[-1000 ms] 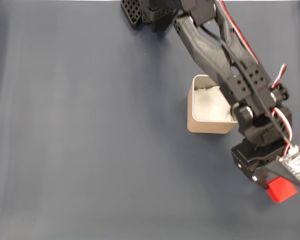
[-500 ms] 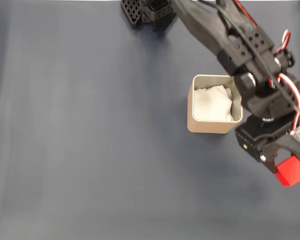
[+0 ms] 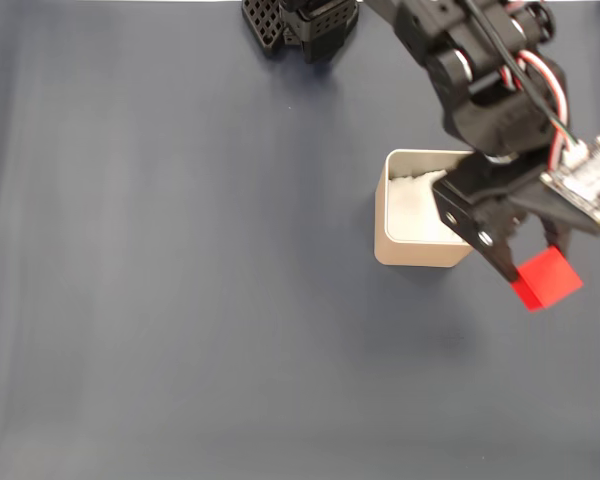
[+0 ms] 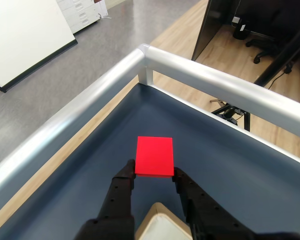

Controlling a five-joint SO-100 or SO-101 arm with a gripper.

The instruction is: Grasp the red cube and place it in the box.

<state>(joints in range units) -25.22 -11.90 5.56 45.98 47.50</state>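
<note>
The black gripper (image 4: 154, 175) has its two fingers closed on the red cube (image 4: 154, 156), one pressed to each side face, as the wrist view shows. In the fixed view the gripper (image 3: 525, 270) carries the red cube (image 3: 546, 277) clear of the tabletop, just beyond the lower right corner of the box (image 3: 420, 249), near it but not over its opening.

The fixed view looks straight down and takes in the arm (image 3: 480, 90) reaching from the top edge, its red and white wires, a small circuit board (image 3: 586, 181) at the wrist, and the white paper lining (image 3: 415, 210) inside the beige box. The wrist view looks along the fingers instead: a curved beige corner of the box (image 4: 157, 225) sits at the bottom edge between them.

The table (image 3: 180, 280) is covered in plain dark blue-grey cloth. The wrist view shows a silver metal rail (image 4: 90, 95) framing the table's corner, and past it grey carpet, light wood flooring, a whiteboard (image 4: 20, 35) and a black office chair (image 4: 262, 35)
</note>
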